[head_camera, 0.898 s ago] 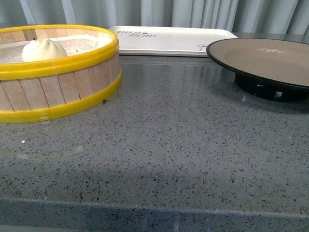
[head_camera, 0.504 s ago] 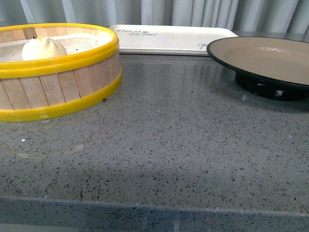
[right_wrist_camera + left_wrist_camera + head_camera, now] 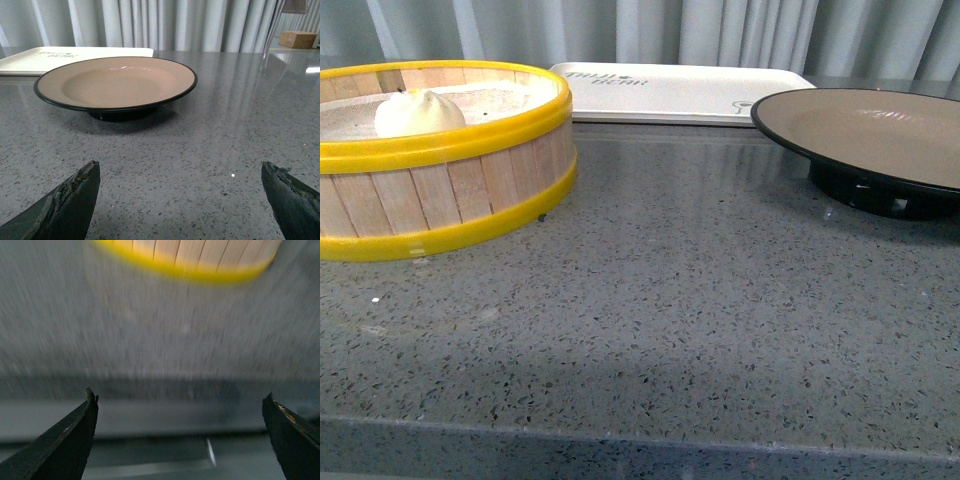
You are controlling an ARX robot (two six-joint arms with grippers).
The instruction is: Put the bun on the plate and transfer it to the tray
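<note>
The white bun (image 3: 418, 112) sits inside the yellow-rimmed wooden steamer basket (image 3: 450, 190) at the left of the front view. The brown-grey plate with a black rim (image 3: 880, 130) stands at the right, empty; it also shows in the right wrist view (image 3: 115, 82). The white tray (image 3: 680, 92) lies at the back between them, and its corner shows in the right wrist view (image 3: 75, 57). Neither arm shows in the front view. My left gripper (image 3: 180, 402) is open and empty over the counter's near edge, short of the basket (image 3: 195, 260); that view is blurred. My right gripper (image 3: 180, 172) is open and empty, short of the plate.
The grey speckled counter (image 3: 700, 280) runs from its front edge to the grey curtain (image 3: 720, 30) behind. A cardboard box (image 3: 298, 39) sits far off in the right wrist view.
The front view has shifted slightly, so the basket, tray and plate sit a little lower in the picture. Nothing on the counter has moved.
</note>
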